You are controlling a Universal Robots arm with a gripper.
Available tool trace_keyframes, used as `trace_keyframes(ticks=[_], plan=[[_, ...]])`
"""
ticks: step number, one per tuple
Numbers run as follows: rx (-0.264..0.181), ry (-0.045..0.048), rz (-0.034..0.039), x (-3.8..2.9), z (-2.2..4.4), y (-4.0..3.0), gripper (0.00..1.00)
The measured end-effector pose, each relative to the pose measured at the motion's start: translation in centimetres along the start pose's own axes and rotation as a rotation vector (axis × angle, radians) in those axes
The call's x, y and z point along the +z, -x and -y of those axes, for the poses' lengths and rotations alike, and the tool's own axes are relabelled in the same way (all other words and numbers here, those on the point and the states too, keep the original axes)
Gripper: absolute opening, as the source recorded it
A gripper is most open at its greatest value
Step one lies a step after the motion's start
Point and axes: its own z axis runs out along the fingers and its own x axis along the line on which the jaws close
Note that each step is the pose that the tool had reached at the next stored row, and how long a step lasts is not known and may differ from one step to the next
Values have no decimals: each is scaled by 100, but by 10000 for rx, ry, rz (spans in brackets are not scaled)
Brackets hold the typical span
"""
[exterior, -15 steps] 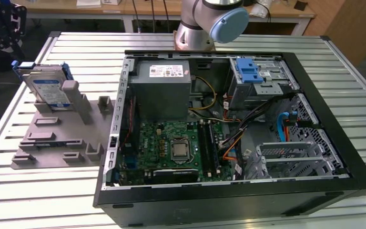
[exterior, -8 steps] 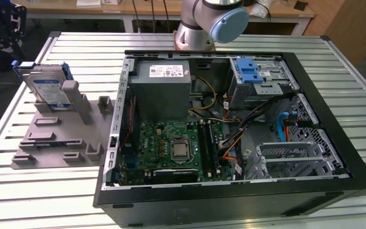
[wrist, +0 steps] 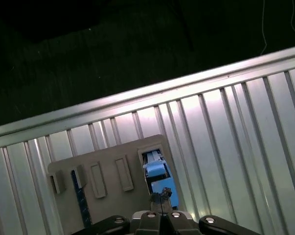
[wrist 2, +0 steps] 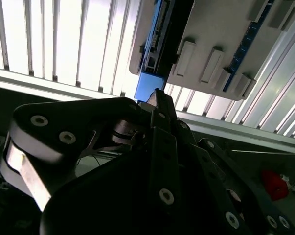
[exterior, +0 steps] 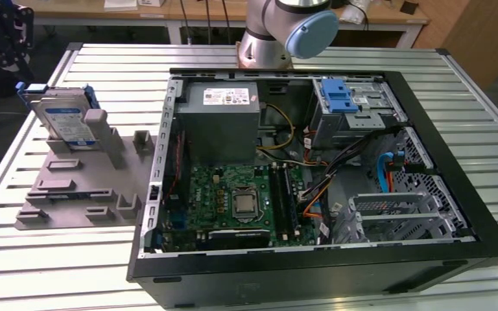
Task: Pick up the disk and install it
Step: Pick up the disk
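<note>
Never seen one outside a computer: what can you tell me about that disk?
The disk is a flat silver metal slab with a blue-and-white label and a blue plastic frame. It stands upright on edge, slotted into a grey holder on the slatted table, at the exterior view's left of the open computer case.

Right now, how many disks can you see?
1. The disk stands on edge in the grey holder, on the table at the exterior view's left of the open computer case. Others may be hidden inside the case's bays.
</note>
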Motion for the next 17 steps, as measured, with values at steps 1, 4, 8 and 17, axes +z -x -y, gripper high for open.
trace_keyframes(ticks=[1, 4, 8, 17], plan=[[-69, -4, 0, 1, 0, 0, 11], [-93, -10, 2, 2, 0, 0, 11], [-93, -11, 2, 2, 0, 0, 11], [-93, -11, 2, 5, 0, 0, 53]])
